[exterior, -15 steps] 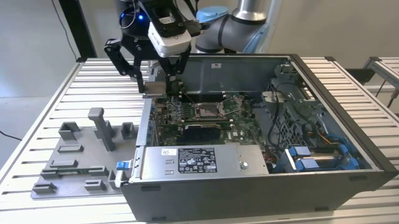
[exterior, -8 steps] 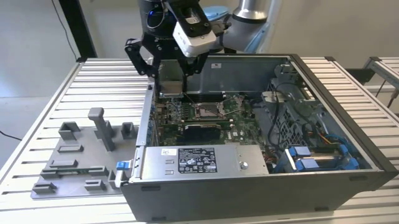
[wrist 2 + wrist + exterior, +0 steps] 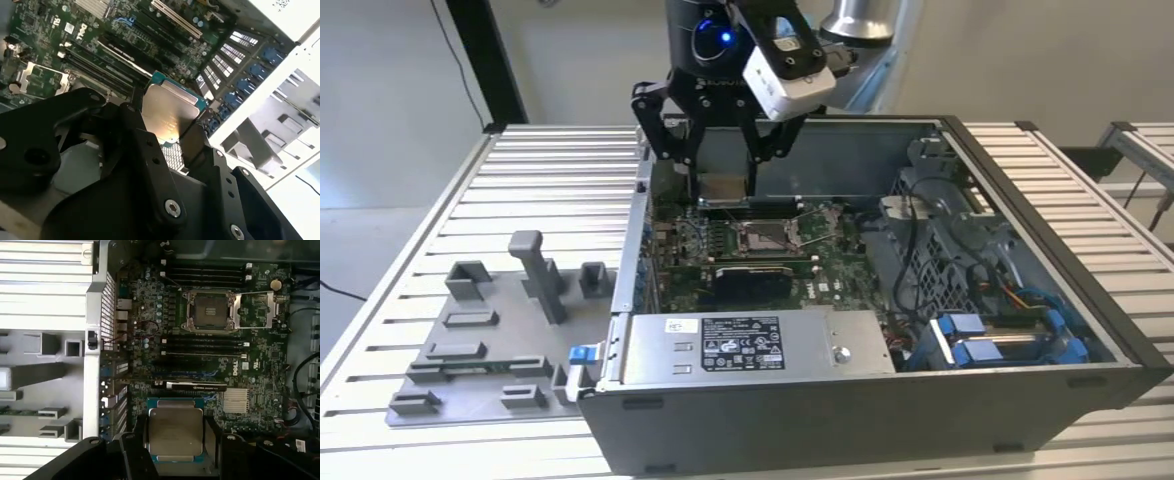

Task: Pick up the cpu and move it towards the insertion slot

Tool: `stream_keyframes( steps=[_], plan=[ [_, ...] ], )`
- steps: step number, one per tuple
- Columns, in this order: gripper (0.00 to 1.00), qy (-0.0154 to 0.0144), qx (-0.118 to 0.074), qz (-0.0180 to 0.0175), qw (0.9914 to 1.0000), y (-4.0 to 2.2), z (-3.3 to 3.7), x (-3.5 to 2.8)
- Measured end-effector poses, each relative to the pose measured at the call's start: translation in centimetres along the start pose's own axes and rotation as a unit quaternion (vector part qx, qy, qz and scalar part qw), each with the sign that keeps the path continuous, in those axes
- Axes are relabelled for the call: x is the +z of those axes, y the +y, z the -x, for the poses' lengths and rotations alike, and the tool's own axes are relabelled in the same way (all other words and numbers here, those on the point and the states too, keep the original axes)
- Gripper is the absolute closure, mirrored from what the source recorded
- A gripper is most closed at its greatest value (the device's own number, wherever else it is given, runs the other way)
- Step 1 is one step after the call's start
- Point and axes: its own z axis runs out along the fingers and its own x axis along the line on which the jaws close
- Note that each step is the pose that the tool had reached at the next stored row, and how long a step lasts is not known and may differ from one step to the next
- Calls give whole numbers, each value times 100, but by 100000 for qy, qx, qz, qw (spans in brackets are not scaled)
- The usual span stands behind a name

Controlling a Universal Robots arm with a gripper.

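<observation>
Silvery square metal-faced cpu (image 3: 176,432) sits clamped in our black end effector (image 3: 175,440), above the green motherboard, apart from the silver-framed insertion slot (image 3: 209,311).

Arm: black gripper, white camera box

Gripper (image 3: 724,165) black, linkage-type fingers (image 3: 150,165) with silver screws at joints. Wrist housing dark, with blue glowing light. White-and-black camera box bolted beside it. Silver-grey arm tube above.

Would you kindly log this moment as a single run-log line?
gripper: shut on cpu | cpu: lifted, inside open case | slot: open, empty | cpu apart from slot, not yet over it
</observation>
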Motion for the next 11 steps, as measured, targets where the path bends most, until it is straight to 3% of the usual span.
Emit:
stream_keyframes(
  steps=[5, 11],
  plan=[
    [100, 1, -1, -1, 100000, -2, 177, 1],
    [100, 1, 1, 0, 100000, -4, 449, 3]
  ],
)
